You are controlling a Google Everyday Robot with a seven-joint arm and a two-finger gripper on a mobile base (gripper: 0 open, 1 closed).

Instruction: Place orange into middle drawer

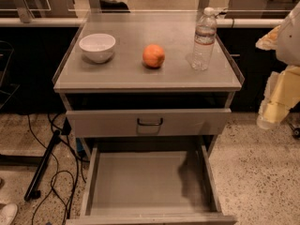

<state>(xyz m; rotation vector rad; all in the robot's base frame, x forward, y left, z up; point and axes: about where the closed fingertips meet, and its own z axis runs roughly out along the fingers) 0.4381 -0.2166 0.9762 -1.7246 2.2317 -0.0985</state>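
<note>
The robot's single arm (291,34) enters at the right edge of the view, its white, rounded upper section cut off by the frame. Below it, pale yellow segments slope down and to the left, blurred at their outlines. The gripper (267,118) hangs at the low end of this chain, at about mid-height in the view, pointing downward and slightly left. It holds nothing and touches nothing, suspended in the air.
</note>
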